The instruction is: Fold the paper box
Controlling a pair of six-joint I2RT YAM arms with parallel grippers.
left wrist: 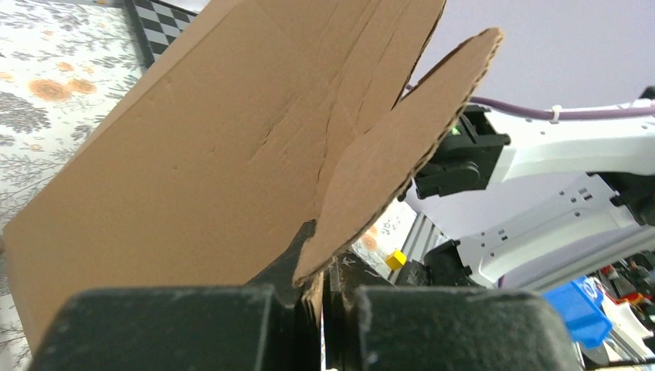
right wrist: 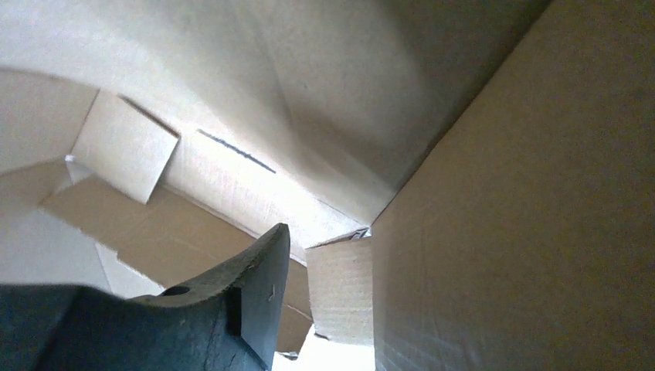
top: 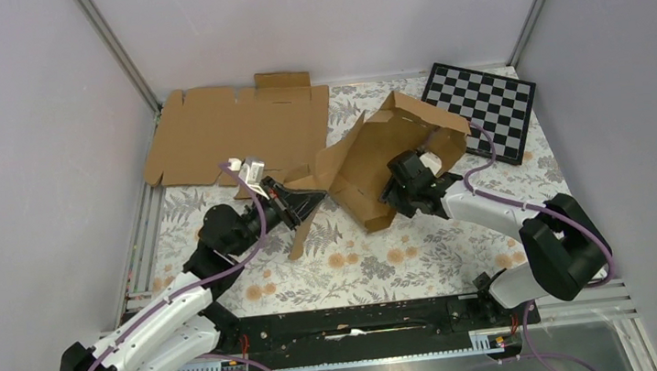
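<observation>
paper box (right wrist: 502,232) hides one finger of the right hand (top: 401,187).

Floral table (top: 389,267): box (top: 366,161), sheet (top: 227,132), checkerboard (top: 484,106)

The view is filled by the inside of the paper box (right wrist: 324,100), lit at left and shadowed at right. A narrow slot (right wrist: 235,151) is cut beside a small square flap (right wrist: 123,147). One black finger (right wrist: 239,301) is seen lower left, near a short tab (right wrist: 340,290).
</observation>
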